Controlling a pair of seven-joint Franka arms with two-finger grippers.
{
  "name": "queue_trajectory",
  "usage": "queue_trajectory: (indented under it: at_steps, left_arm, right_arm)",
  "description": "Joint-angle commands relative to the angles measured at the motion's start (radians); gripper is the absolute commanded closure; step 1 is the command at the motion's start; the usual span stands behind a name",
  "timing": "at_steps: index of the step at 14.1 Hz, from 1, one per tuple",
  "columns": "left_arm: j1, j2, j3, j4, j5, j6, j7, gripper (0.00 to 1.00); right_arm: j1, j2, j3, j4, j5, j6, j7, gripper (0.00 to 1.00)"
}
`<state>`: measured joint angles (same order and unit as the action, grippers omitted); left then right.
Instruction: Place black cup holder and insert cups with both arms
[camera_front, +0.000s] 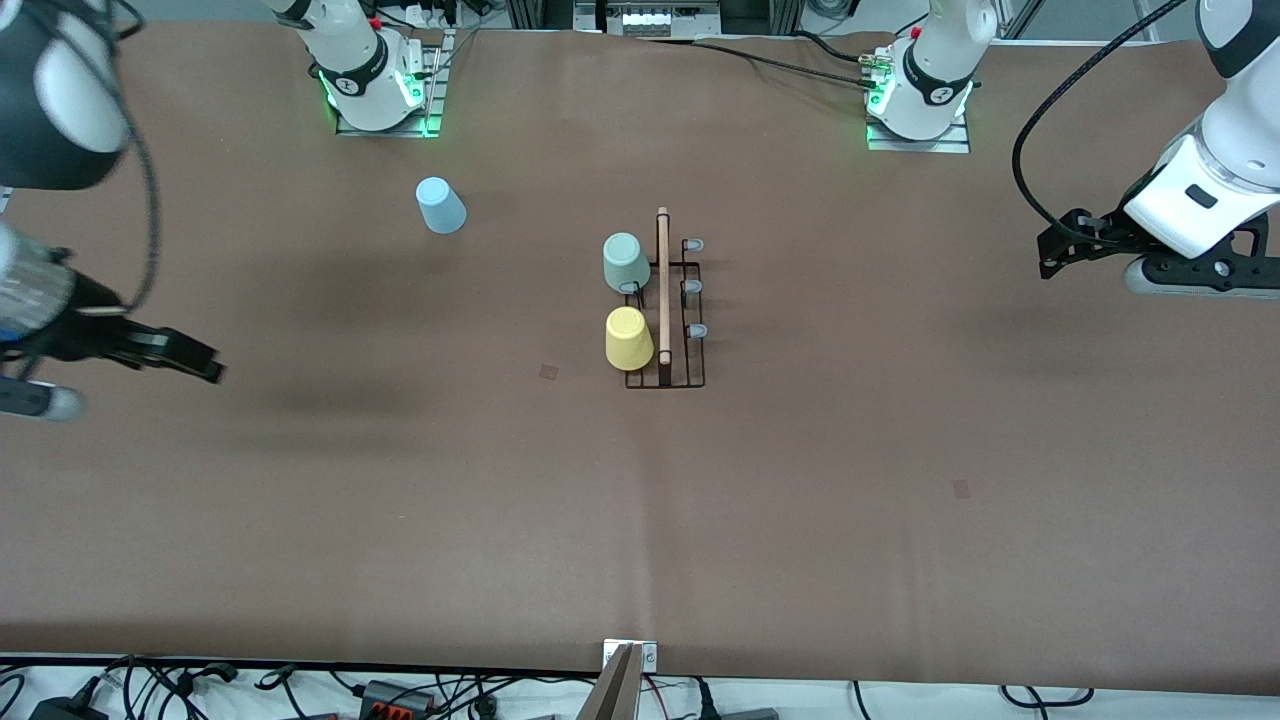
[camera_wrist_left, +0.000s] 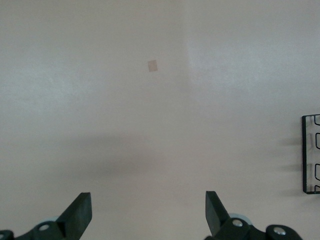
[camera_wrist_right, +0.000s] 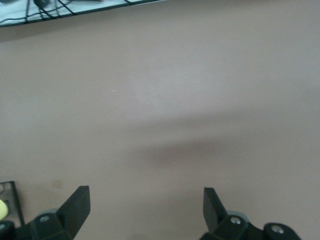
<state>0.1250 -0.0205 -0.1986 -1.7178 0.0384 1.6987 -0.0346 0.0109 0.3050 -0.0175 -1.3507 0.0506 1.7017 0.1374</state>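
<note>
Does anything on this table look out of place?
One thing: the light blue cup sits alone on the table toward the right arm's end, off the black cup holder, while the green cup and yellow cup sit on it.

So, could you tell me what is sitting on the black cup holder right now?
The black cup holder carries the pale green cup and the yellow cup, both upturned. Four grey-tipped pegs stand bare; the pegs under the cups are covered.

Two cups (camera_front: 627, 300) on the rack (camera_front: 665, 310); third cup (camera_front: 440, 205) well apart
</note>
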Motion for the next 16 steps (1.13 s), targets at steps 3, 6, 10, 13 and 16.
queue_trajectory:
  at_steps: [3, 6, 10, 13, 16]
  left_arm:
    - [0.012, -0.01, -0.008, 0.0, -0.02, -0.014, -0.001, 0.0]
    - [0.012, -0.01, -0.008, 0.0, -0.02, -0.014, -0.001, 0.0]
    - [0.012, -0.01, -0.008, 0.0, -0.02, -0.016, -0.001, 0.0]
    - [0.012, -0.01, -0.008, 0.0, -0.02, -0.014, -0.001, 0.0]
    - [0.012, -0.004, -0.008, -0.005, -0.021, -0.01, -0.004, 0.0]
  right_arm:
    - [-0.028, -0.052, -0.029, -0.028, -0.002, -0.053, -0.149, 0.0]
    - [-0.029, -0.083, -0.029, -0.039, -0.015, -0.065, -0.171, 0.0]
    - [-0.029, -0.222, -0.027, -0.271, -0.017, 0.056, -0.168, 0.0]
    - [-0.028, -0.268, -0.019, -0.33, -0.063, 0.067, -0.171, 0.0]
    - [-0.032, -0.306, -0.021, -0.337, -0.054, -0.005, -0.17, 0.0]
